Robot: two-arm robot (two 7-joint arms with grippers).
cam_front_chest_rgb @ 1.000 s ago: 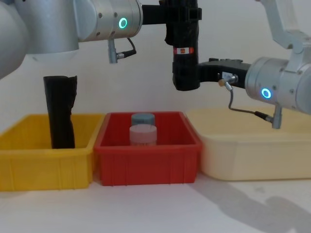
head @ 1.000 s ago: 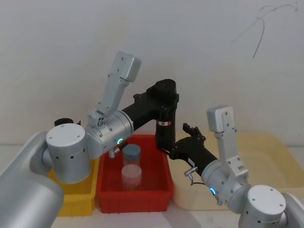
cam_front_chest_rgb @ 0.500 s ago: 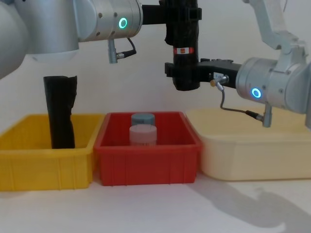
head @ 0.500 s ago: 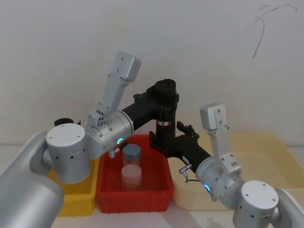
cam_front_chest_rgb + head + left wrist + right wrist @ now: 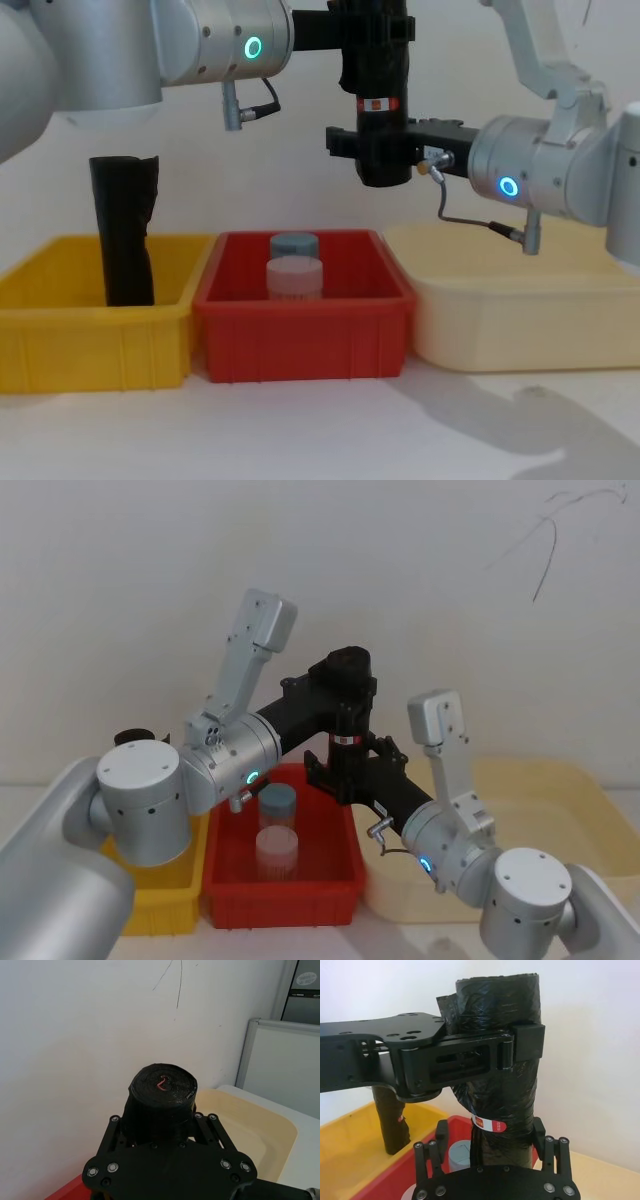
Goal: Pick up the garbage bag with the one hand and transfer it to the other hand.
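1. The garbage bag [image 5: 382, 90] hangs upright in mid-air over the red bin [image 5: 300, 330]. Its lower end is well clear of the bin's rim, with open air beneath it.
2. The left claw [image 5: 373, 28], on the green-ringed arm, reaches in from 9 o'clock in the chest view. It is clamped on the roll's upper part.
3. The right claw [image 5: 380, 145], on the blue-ringed arm, comes in from 3 o'clock and straddles the roll below its label band [image 5: 377, 104]. Its jaws stand apart, one finger on each side. In the right wrist view a sliver of the bin shows between one finger and the plastic.
4. The bag is a tight cylinder of glossy, crinkled black film, and its band is red and white. Both claws are flat black metal plates studded with screws, and the arm housings are smooth silver-grey.
5. Inside the red bin stand a frosted white jar [image 5: 294, 277] and a blue-grey lidded one [image 5: 294, 244] behind it.
6. A yellow bin [image 5: 90, 340] sits just beside the red bin at 9 o'clock, with a second black roll [image 5: 125, 230] standing in it. A cream tray [image 5: 520, 320] sits just beside the red bin at 3 o'clock.
7. All three are smooth hard plastic, resting on a plain white counter [image 5: 300, 430].
8. Behind is a bare white wall with a thin dark crack [image 5: 550, 540] toward 1 o'clock in the head view.
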